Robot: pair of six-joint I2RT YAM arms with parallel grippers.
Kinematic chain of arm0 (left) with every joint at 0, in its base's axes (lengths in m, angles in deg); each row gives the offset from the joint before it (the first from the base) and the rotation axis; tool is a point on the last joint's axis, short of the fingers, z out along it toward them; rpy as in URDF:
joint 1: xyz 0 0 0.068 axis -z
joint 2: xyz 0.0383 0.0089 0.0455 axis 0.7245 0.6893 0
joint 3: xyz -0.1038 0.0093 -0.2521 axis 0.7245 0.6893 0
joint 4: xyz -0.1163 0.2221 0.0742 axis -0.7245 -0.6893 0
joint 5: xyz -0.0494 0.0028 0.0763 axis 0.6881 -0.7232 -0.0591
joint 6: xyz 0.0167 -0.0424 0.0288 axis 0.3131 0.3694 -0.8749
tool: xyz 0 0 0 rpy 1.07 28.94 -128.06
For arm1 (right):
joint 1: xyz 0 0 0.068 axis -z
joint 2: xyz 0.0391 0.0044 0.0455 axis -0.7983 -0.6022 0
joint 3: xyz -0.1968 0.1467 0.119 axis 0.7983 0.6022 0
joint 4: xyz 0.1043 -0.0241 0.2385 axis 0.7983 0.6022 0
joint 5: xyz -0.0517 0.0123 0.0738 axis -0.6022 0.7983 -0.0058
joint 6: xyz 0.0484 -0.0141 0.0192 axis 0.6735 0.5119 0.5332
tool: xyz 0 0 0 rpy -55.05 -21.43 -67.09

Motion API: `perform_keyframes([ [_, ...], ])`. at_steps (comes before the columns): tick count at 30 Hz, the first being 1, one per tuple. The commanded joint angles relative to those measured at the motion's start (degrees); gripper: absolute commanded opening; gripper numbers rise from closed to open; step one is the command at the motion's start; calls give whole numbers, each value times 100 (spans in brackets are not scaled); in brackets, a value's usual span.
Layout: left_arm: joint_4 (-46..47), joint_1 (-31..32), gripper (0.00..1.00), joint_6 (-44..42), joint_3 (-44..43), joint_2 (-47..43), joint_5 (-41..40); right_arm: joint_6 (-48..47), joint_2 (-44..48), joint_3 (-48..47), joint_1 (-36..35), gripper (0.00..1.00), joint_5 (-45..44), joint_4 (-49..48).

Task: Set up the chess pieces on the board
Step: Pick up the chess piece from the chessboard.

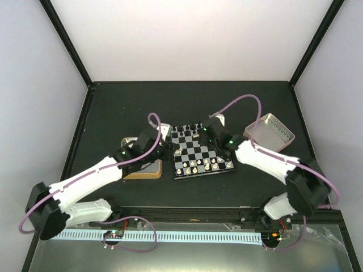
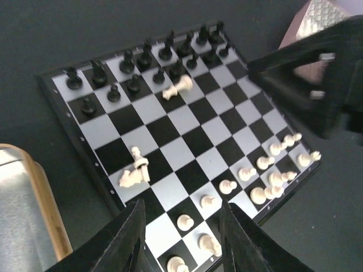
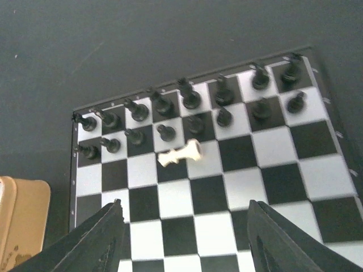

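Note:
The board (image 1: 201, 174) lies mid-table between both arms. Black chess pieces (image 2: 127, 63) (image 3: 190, 99) stand in its two far rows. Cream pieces (image 2: 247, 173) (image 1: 198, 165) stand in the near rows. One cream piece (image 3: 180, 153) (image 2: 178, 88) lies on its side just in front of the black pawns. Two more fallen cream pieces (image 2: 133, 170) rest near the board's left edge. My left gripper (image 2: 181, 241) hovers open over the board's left edge, holding nothing. My right gripper (image 3: 187, 238) hangs open above the board's middle (image 3: 210, 192), short of the toppled piece.
A gold-rimmed tray (image 1: 142, 170) (image 2: 34, 204) sits left of the board under the left arm. A pink-sided tin tray (image 1: 271, 131) (image 2: 323, 17) stands to the right. The right arm (image 2: 306, 73) reaches over the board's far right corner.

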Motion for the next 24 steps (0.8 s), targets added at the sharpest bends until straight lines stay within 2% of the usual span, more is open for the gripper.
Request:
perform_keyframes([
  [1, 372, -77, 39, 151, 402, -732, -564, 5, -972, -852, 66, 59, 93, 103],
  [9, 419, -119, 42, 137, 802, -1340, -672, 265, -2233, -1652, 132, 49, -249, 477],
  [24, 368, -149, 42, 42, 960, -1512, -555, 525, -3257, -2405, 184, 40, -662, 926],
])
